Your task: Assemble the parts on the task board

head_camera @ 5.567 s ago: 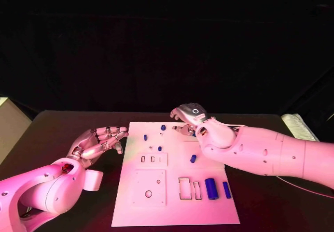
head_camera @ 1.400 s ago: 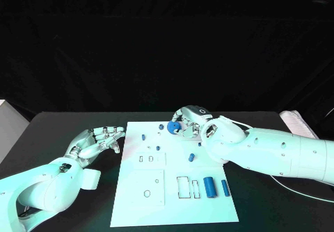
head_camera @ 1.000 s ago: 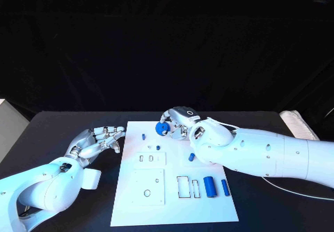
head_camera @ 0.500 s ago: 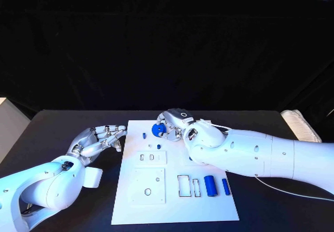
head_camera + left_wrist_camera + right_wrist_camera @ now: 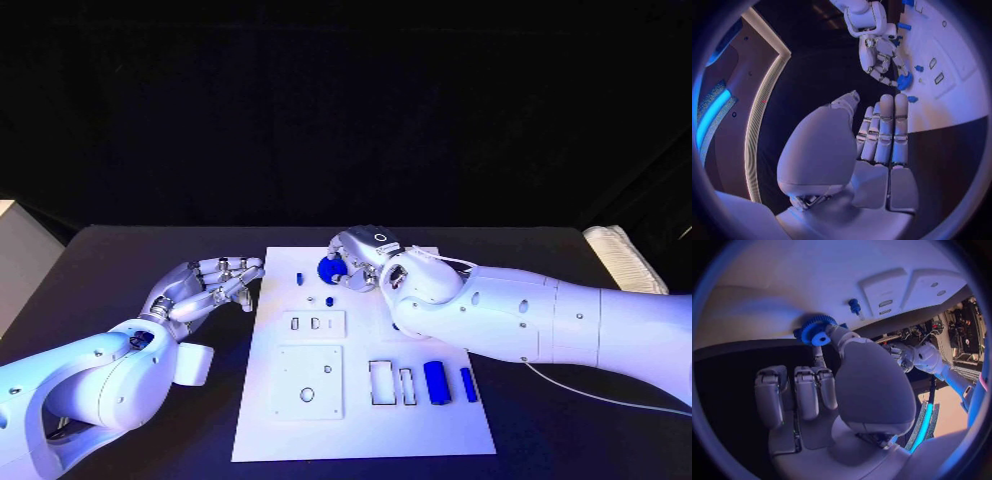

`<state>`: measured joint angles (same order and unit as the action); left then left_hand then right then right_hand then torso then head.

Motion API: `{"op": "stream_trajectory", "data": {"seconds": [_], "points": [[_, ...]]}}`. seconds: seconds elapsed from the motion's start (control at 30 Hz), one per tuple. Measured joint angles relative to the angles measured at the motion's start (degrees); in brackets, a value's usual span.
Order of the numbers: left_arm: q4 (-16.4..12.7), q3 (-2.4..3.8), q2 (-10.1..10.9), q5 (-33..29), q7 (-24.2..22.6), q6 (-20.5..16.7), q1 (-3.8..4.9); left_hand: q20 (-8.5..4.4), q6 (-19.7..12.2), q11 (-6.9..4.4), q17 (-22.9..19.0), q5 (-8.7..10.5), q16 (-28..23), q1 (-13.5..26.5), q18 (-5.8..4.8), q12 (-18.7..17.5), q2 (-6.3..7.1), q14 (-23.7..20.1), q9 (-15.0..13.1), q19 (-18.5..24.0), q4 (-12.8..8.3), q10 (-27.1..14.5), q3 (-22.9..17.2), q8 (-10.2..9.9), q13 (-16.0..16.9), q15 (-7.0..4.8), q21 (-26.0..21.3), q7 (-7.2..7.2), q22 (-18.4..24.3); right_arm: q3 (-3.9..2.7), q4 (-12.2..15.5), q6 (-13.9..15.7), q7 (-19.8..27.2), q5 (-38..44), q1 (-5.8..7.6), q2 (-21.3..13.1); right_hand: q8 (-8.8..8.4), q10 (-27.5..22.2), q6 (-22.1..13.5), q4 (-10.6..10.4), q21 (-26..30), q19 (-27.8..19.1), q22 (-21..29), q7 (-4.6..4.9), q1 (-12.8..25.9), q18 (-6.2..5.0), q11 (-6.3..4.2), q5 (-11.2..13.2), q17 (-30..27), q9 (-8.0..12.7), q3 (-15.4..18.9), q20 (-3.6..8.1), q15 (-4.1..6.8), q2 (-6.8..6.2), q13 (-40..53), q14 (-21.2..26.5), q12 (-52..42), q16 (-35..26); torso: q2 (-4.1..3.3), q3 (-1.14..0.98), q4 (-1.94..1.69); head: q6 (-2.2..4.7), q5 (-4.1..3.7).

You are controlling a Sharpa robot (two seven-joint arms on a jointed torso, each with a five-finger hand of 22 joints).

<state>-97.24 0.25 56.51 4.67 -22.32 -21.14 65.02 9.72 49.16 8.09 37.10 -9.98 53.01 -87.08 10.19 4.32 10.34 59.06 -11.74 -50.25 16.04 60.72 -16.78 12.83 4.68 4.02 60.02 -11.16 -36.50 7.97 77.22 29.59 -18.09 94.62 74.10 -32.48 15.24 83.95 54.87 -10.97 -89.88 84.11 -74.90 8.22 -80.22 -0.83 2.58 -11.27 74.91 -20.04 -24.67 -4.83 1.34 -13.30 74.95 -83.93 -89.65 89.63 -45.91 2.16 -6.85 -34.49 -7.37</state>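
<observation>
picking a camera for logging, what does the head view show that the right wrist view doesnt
Head view alone: the two blue cylinders lying at the near right of the white task board.
Right wrist view alone: the toothed rim of the blue gear.
Both: the right robot hand pinching that gear over the board.

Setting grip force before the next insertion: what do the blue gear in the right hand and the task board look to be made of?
The blue gear, pinched by the right hand, looks like moulded or printed plastic: uniform matte blue, crisp teeth, no metallic glint. The task board seems a rigid white plate, probably plastic or painted sheet: flat, matte, with clean-cut slots. Neither can be confirmed by look alone.
</observation>
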Motion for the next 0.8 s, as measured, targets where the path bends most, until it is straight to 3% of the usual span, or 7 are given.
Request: {"op": "stream_trajectory", "data": {"seconds": [0.43, 0.6, 0.63, 0.8], "points": [[0.0, 0.0, 0.0, 0.0, 0.1, 0.0, 0.0, 0.0, -0.2, 0.0, 0.0, 0.0, 0.0, 0.0, 0.0, 0.0, 0.0, 0.0, 0.0, 0.0, 0.0, 0.0, 0.0, 0.0, 0.0, 0.0, 0.2, -0.2, 0.0, 0.05, -1.0, -0.6, 0.0, 0.6, -0.01, 0.8, -0.05, 0.0, 1.1, 0.0, 0.0, 0.0, 0.0, -0.02, 1.6, 0.0, 0.01, -0.2, 0.0, 0.1, 0.0, 0.0, 0.0, -0.44, 0.0, 0.0, 0.0, 0.0, 0.03, 0.03, -0.02, -0.04, -0.04], [0.0, 0.0, 0.0, 0.0, 0.2, 0.0, 0.0, 0.0, -0.2, 0.0, 0.0, 0.0, 0.0, 0.0, 0.0, 0.0, 0.0, 0.0, 0.0, 0.0, 0.0, 0.0, 0.0, 0.0, 0.0, 0.0, 0.2, -0.2, 0.0, 0.07, -1.2, -0.7, 0.1, 0.5, 0.0, 0.9, -1.88, 0.1, 1.7, -0.9, 0.0, 0.0, 0.0, -0.31, 2.9, 0.0, 0.25, -0.2, 0.0, 0.9, 0.9, 0.0, 0.0, -1.18, 0.0, 0.0, 0.0, 0.0, 0.03, 0.02, -0.02, -0.05, -0.03], [0.0, 0.0, 0.0, 0.0, 0.2, 0.0, 0.0, 0.0, -0.2, 0.0, 0.0, 0.0, 0.0, 0.0, 0.0, 0.0, 0.0, 0.0, 0.0, 0.0, 0.0, 0.0, 0.0, 0.0, 0.0, 0.0, 0.2, -0.2, 0.0, 0.07, -1.2, -0.7, 0.1, 0.5, 0.0, 0.9, -2.67, 0.1, 0.5, -1.3, 0.0, 0.0, 0.0, -0.26, 3.7, 0.0, 0.71, -0.5, 0.0, 1.1, 2.1, 0.0, -0.09, -1.34, 0.0, -0.1, 0.0, 0.0, 0.04, 0.03, -0.01, -0.05, -0.03], [0.0, 0.0, 0.1, 0.0, 0.3, 0.0, 0.0, 0.0, -0.2, 0.0, 0.0, 0.0, 0.0, 0.0, 0.0, 0.0, 0.0, 0.0, 0.0, 0.0, 0.0, 0.0, 0.0, 0.0, 0.0, 0.0, 0.2, -0.2, 0.0, 0.13, -1.4, -1.1, 0.3, -0.1, -0.01, 1.0, -4.7, 0.1, -1.2, -3.1, 0.0, -0.1, 0.0, 0.28, 5.4, 0.0, 0.97, -0.7, 0.0, 2.1, 7.6, -0.49, -0.75, -0.66, 0.0, -0.1, 0.0, 0.0, 0.05, 0.03, 0.0, -0.05, -0.02]]}}
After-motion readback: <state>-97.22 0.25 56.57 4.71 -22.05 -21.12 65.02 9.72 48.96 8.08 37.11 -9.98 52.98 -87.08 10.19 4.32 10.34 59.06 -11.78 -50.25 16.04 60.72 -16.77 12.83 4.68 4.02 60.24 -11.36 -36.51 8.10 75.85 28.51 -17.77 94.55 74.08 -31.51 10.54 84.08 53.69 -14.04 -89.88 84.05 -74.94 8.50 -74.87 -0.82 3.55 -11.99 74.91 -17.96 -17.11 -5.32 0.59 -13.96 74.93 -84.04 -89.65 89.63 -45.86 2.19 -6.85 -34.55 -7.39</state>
